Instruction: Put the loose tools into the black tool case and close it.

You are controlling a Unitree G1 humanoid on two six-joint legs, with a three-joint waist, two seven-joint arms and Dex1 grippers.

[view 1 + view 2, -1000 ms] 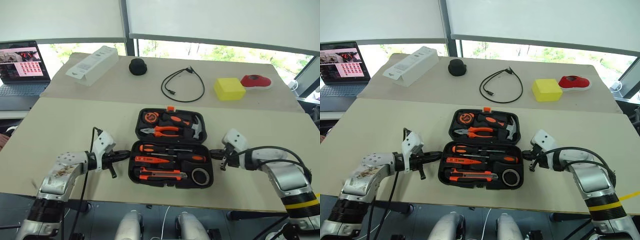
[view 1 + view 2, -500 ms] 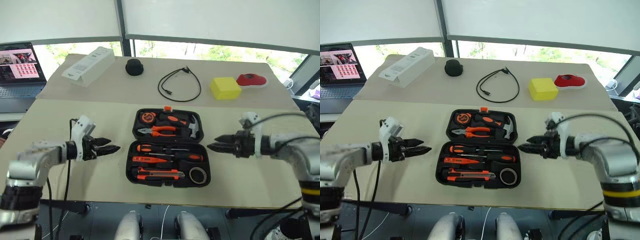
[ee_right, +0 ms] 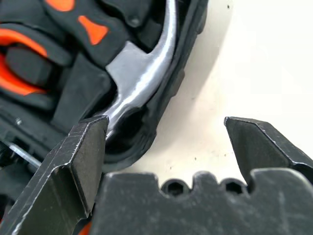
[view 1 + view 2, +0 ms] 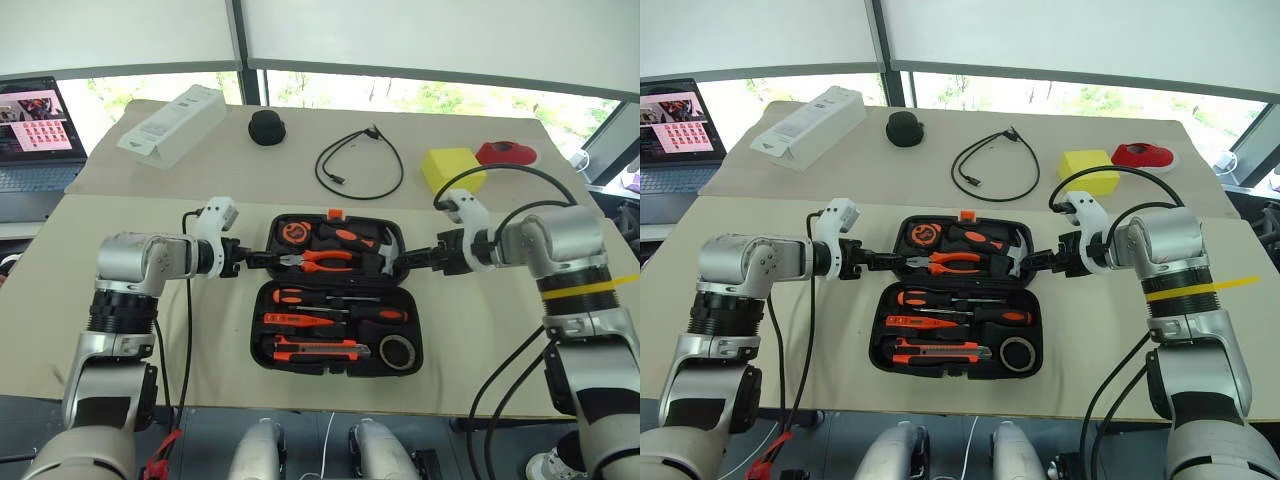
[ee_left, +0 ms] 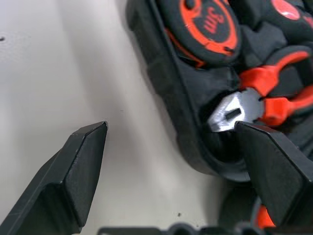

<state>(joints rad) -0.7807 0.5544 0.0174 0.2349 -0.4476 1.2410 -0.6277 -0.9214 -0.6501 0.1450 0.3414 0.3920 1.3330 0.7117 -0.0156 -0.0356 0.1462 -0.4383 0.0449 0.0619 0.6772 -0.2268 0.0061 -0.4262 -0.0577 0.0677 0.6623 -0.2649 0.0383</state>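
i read "3m" on the round orange-black tape measure (image 5: 208, 22); both grippers, left (image 4: 262, 259) and right (image 4: 408, 264), spread apart, flank the open black textured plastic tool case (image 4: 340, 296).

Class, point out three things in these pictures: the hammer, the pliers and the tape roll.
hammer (image 3: 142, 81): right wrist view, its steel head.
pliers (image 5: 234, 110): left wrist view, its metal nose.
tape roll (image 4: 400, 351): left eye view, its dark ring.

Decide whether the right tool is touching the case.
Cannot tell. In the right wrist view the open right tool straddles the case wall, one finger overlapping it; neither contact nor gap shows plainly.
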